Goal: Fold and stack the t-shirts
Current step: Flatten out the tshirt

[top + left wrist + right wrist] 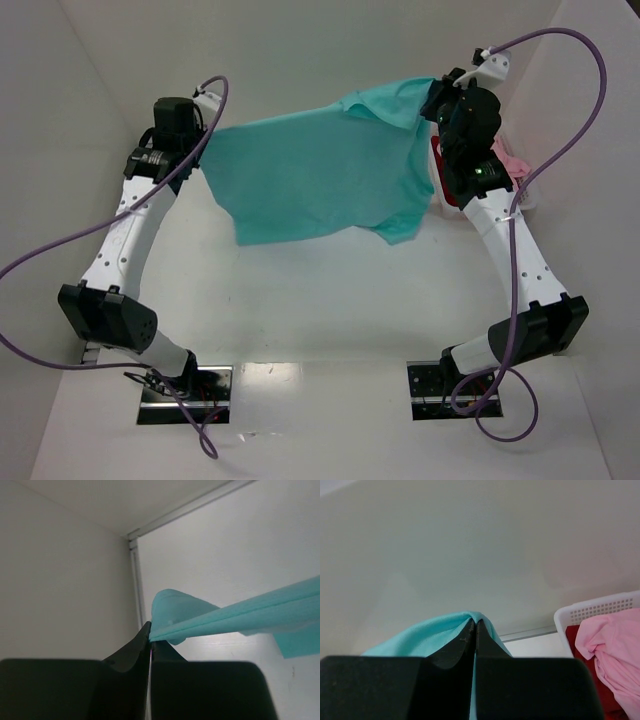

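The teal t-shirt (320, 170) hangs stretched in the air between both arms, above the far half of the table. My left gripper (203, 140) is shut on its left edge; in the left wrist view the cloth (240, 615) runs out from the closed tips (150, 636). My right gripper (437, 103) is shut on its right edge; in the right wrist view the cloth (420, 637) drapes over the closed tips (475, 625). The light pink t-shirt (612, 645) and the dark red t-shirt (585, 667) lie in the basket; the pink one also shows in the top view (513, 162).
A white plastic basket (600, 607) stands at the far right, mostly hidden behind the right arm in the top view (528, 203). White walls enclose the table at the back and on both sides. Purple cables loop from both arms.
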Robot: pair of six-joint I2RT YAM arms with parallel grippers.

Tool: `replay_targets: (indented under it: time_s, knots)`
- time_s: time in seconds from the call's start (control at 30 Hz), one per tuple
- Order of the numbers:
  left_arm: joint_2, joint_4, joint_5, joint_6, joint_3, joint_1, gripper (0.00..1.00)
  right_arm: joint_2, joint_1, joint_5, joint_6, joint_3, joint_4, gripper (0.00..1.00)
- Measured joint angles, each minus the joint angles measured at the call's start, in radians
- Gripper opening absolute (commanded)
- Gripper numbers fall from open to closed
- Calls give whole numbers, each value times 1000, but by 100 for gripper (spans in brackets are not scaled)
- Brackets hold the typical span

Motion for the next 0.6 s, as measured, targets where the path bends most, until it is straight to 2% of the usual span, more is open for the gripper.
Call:
replay_targets:
  time_s: [0.23, 0.6]
  knots:
    - [-37, 174, -154, 109, -69, -23, 0, 0, 0, -26, 2, 0, 0, 0]
    - [-87, 405, -207, 257, -163, -49, 0, -5, 1, -51, 13, 55, -23, 0]
